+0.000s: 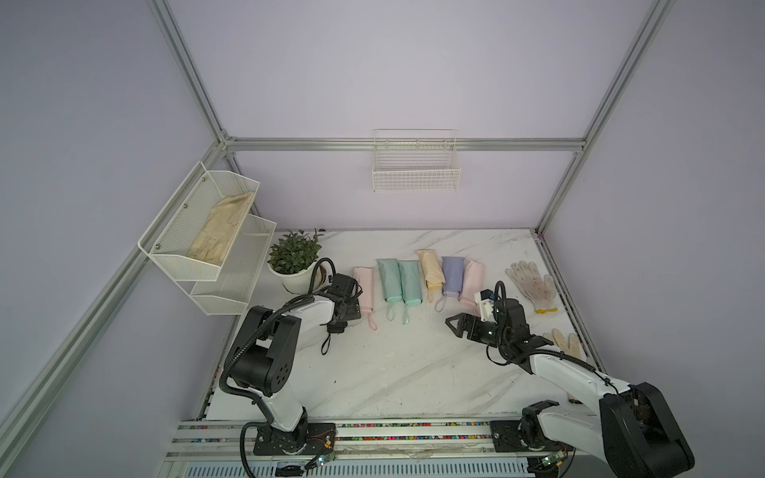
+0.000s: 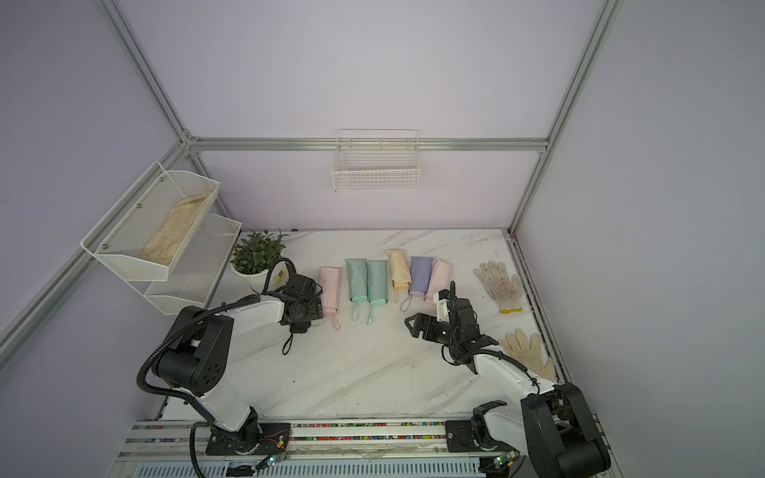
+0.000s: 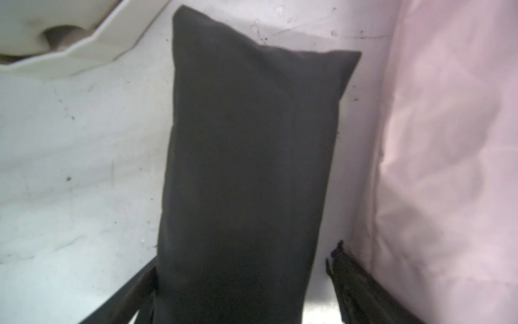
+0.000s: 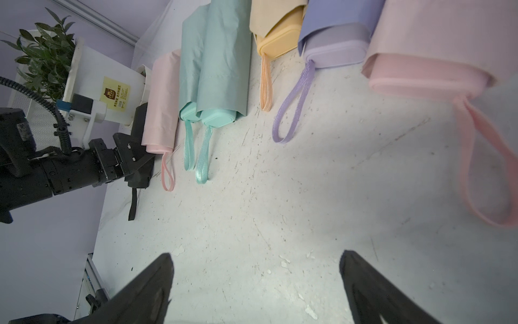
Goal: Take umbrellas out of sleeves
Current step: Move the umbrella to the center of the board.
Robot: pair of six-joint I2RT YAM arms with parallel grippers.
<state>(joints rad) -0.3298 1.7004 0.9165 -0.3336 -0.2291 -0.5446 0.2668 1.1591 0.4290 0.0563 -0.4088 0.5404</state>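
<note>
The black sleeve (image 3: 252,140) is straddled by the wide-open left gripper (image 3: 245,256), arguably best closed squarely across it; the right gripper (image 4: 256,254) is held agape, empty.

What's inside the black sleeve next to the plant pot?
A black handle end and wrist strap poke out of the near end of the black sleeve, so an umbrella seems to be inside; the fabric hides its canopy.
</note>
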